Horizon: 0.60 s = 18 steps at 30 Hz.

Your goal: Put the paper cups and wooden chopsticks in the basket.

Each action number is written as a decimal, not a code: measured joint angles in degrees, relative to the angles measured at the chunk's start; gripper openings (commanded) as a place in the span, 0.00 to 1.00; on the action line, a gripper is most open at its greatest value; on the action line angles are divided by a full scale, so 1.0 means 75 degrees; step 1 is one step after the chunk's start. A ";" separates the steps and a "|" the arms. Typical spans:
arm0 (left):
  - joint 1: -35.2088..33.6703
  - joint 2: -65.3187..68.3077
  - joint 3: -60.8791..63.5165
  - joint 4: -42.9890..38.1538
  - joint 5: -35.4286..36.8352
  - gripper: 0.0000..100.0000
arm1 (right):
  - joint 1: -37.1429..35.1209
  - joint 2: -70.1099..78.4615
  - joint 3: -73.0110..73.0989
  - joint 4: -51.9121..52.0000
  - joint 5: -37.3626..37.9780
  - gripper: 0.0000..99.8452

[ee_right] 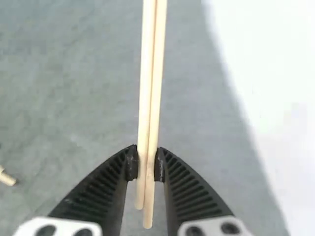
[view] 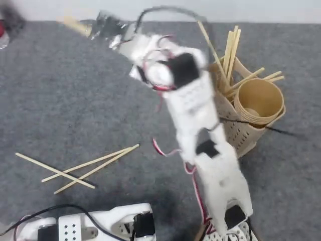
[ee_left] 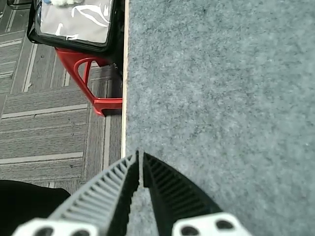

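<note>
While my left claw (ee_left: 141, 163) sits pinched together on nothing, well left of the basket (view: 239, 136), loose chopsticks (view: 80, 168) lie flat on the desk (view: 55, 95) on that same side. My right claw (ee_right: 145, 161) is clamped on a chopstick pair (ee_right: 150, 73), long axis running straight out from it. I judge the basket, already holding paper cups (view: 258, 100), lies to that claw's right.

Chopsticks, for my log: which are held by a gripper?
The pair clamped in the right gripper; loose ones lie on the table, others stand in the basket.
</note>
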 measured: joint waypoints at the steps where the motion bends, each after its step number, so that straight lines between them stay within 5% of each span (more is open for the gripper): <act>1: 0.0000 0.0000 0.0000 0.0000 0.0000 0.01 | 0.0035 -0.0410 0.0105 0.0000 -0.0129 0.01; 10: 0.0000 0.0000 0.0000 0.0117 0.0000 0.01 | 0.0082 -0.3376 0.1336 0.0000 -0.1043 0.01; 18: 0.0000 0.0000 0.0000 0.0141 0.0000 0.01 | 0.1864 -0.4618 0.1336 0.0000 -0.2954 0.01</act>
